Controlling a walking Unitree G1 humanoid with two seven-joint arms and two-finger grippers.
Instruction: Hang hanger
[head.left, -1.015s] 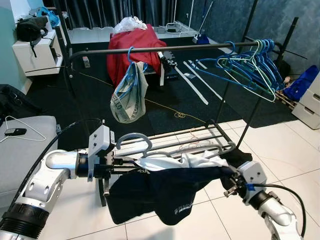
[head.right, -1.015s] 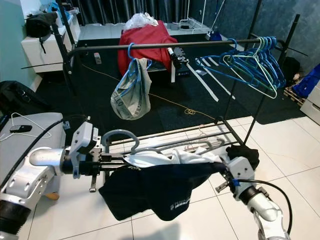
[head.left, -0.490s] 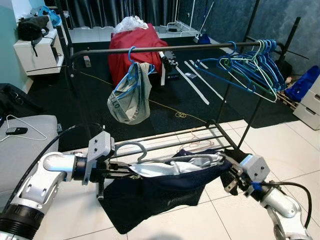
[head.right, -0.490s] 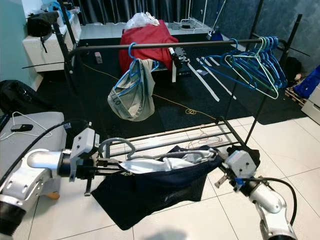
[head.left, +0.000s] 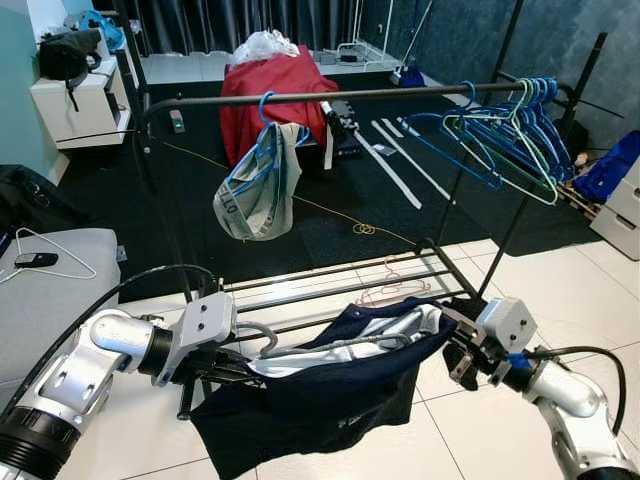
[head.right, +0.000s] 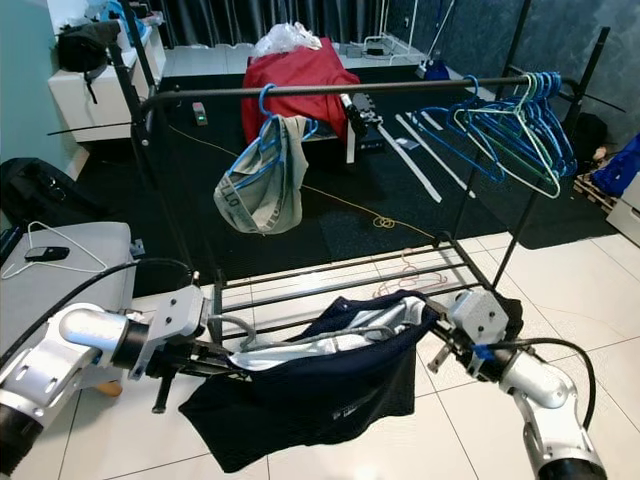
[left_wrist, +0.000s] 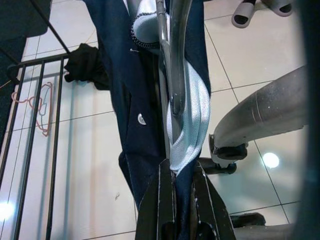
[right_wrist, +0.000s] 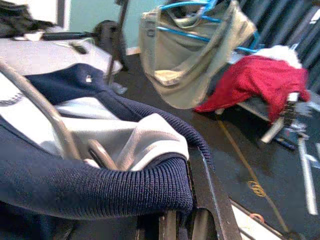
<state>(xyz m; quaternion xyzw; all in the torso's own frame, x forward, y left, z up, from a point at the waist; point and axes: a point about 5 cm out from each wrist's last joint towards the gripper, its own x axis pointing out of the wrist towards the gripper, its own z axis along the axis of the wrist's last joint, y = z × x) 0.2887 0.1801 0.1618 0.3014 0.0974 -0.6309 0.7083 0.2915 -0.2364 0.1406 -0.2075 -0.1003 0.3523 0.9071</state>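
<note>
A grey hanger carrying a navy garment with a pale lining hangs stretched low between the robot's two arms, at 6 o'clock in the head view, just in front of the rack's floor-level shelf bars. The left gripper is clamped on the hanger's hook end at 8 o'clock; its fingers pinch metal and cloth together in the wrist view. The right gripper, at 4 o'clock, is closed on the garment's knitted hem. Above, at 12 o'clock, the dark clothes rail holds a blue hanger with a beige garment and, toward 2 o'clock, a cluster of empty blue hangers. A red cloth lies beyond.
</note>
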